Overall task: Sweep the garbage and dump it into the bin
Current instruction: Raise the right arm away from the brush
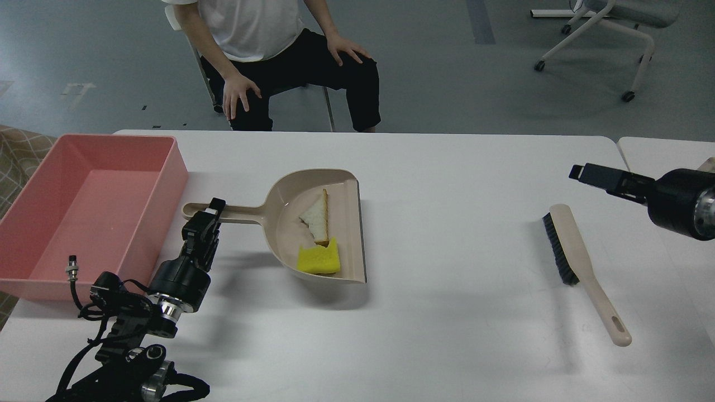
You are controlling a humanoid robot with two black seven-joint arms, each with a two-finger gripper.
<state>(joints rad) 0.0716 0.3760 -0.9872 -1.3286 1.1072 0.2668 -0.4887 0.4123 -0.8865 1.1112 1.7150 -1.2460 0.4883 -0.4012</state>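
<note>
The white bread slice (316, 215) and the yellow sponge piece (319, 260) lie inside the beige dustpan (346, 234) at the table's middle left. My left gripper (211, 211) is shut on the dustpan's long handle (240, 212). The salmon-pink bin (89, 206) stands at the far left with nothing in it, close beside the handle's end. My right gripper (582, 173) hangs empty in the air at the right, above and behind the beige brush (575, 251). The brush lies free on the table.
A person sits on a chair (279, 61) just behind the table's far edge. A second table (659, 162) adjoins on the right. An office chair (603, 33) stands on the floor at the back right.
</note>
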